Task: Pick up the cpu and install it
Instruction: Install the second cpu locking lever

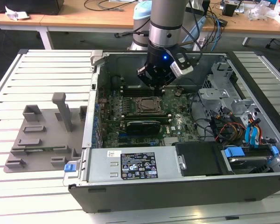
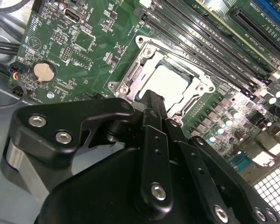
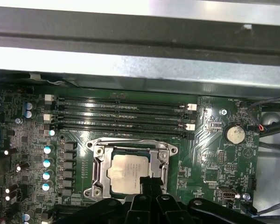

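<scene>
Exterior view: gripper (image 1: 155, 80) hangs inside the open PC case (image 1: 177, 186), just above the socket frame (image 1: 147, 105) on the motherboard (image 1: 177, 123). Fingers' state, can't tell here.

Second wrist view: cpu (image 2: 169, 83) lies flat in the frame, silvery top up, straight ahead of the black fingertips (image 2: 153, 100), just beyond them. Nothing gripped.

First wrist view: cpu (image 3: 127, 172) seated square in the frame; one fingertip overlaps its corner. Touching or hovering? Can't tell.
</scene>
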You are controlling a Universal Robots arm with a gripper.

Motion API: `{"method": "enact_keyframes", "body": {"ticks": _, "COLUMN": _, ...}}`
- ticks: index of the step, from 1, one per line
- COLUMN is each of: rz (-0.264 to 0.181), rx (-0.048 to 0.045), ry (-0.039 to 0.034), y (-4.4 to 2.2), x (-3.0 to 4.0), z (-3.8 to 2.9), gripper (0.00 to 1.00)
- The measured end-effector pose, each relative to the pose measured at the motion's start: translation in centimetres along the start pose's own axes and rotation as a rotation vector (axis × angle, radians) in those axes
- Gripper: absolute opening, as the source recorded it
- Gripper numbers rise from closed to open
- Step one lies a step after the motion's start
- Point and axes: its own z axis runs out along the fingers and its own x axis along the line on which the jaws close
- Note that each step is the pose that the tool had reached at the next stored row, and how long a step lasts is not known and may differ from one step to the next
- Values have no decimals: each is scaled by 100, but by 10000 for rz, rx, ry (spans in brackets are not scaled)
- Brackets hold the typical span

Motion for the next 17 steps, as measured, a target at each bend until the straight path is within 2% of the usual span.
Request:
{"method": "enact_keyframes", "body": {"ticks": 6, "rz": -1, "rx": 1, "ry": 0, "y": -23, "x": 1, "z": 1, "gripper": 11}}
{"method": "enact_keyframes", "body": {"ticks": 11, "rz": 1, "rx": -1, "ry": -1, "y": -75, "x": 5, "z": 5, "gripper": 11}}
{"method": "enact_keyframes", "body": {"ticks": 17, "rz": 0, "rx": 0, "ry": -1, "y": -86, "x": 5, "z": 16, "gripper": 11}}
